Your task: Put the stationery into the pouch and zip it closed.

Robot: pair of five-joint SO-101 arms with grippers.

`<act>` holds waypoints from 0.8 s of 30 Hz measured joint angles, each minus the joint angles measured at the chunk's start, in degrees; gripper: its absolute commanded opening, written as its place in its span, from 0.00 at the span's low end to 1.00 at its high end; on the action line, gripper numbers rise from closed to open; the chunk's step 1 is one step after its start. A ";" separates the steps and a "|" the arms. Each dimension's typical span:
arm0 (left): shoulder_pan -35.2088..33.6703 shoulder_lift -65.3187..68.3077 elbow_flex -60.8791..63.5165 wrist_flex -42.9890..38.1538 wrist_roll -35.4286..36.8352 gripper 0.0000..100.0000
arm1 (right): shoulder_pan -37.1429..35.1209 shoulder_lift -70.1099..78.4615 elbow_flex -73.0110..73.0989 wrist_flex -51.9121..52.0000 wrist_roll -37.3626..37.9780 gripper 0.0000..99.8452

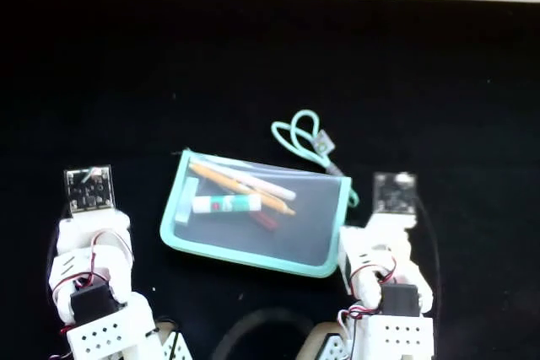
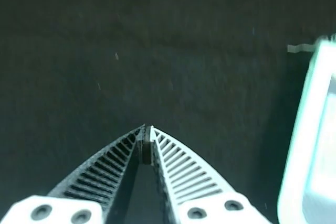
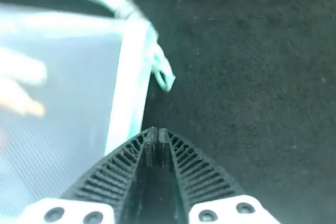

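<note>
High view: the pouch (image 1: 287,238), clear with a teal rim, lies in the middle of the black table (image 1: 126,82), between the two arms. Inside it lie an orange pencil (image 1: 240,189), a white pen (image 1: 266,185), a white stick with a green label (image 1: 226,204) and a small red piece (image 1: 264,220). A teal cord (image 1: 295,137) loops on the table at its far right corner. The left arm (image 1: 89,250) sits to the near left, apart from the pouch. The right arm (image 1: 384,242) sits just beside the pouch's right end.

Left wrist view: the left fingers (image 2: 173,156) are clenched tip to tip on nothing, above bare table, apart from the pouch's rim.

Right wrist view: the right fingers (image 3: 194,166) are likewise clenched and empty, their tips just beside the pouch's teal edge, with the cord beyond.
</note>
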 measured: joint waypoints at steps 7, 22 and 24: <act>0.00 0.00 0.00 14.68 0.00 0.01 | 0.00 0.00 0.00 1.58 6.86 0.02; 0.00 0.00 0.00 17.14 0.00 0.01 | -0.09 -0.18 0.00 8.97 7.12 0.02; 0.00 0.00 0.00 17.14 0.00 0.01 | -0.09 -0.18 0.00 8.97 7.12 0.02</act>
